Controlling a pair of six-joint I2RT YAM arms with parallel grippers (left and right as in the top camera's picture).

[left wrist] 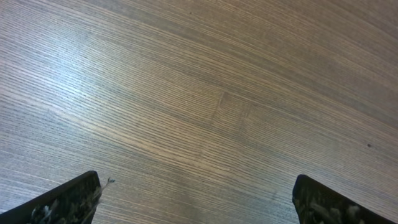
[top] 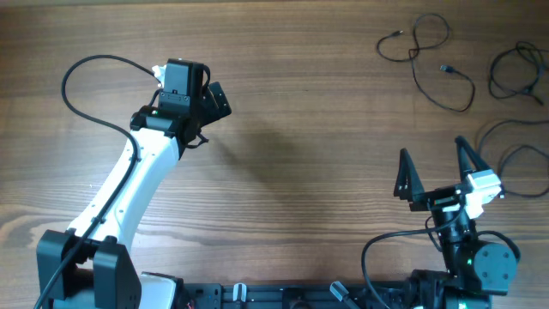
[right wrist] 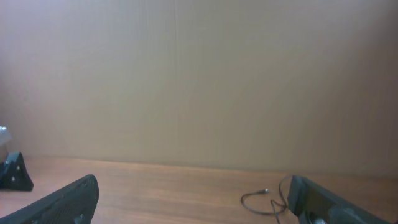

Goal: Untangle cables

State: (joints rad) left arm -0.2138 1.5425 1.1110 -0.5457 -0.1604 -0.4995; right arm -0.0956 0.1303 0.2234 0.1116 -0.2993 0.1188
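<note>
The brown wood-grain table (top: 326, 112) lies bare across its wide middle, between the white-and-black left arm (top: 141, 172) and the black right gripper (top: 431, 148); a gripper could pass freely there. Obstacles sit at the far right: thin black cables (top: 445, 69) in loose loops, one toward the back, one bunch (top: 517, 73) at the right edge, another loop (top: 515, 153) just beside the right gripper's outer finger. Beneath the wide-open left gripper (left wrist: 196, 183) only wood shows.

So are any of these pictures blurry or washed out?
Overhead: sharp and evenly lit, with the cables crisp. Left wrist: a pale glare patch on the table, and the grain looks bowed. Right wrist: hazy and washed out, with the cable end soft.
</note>
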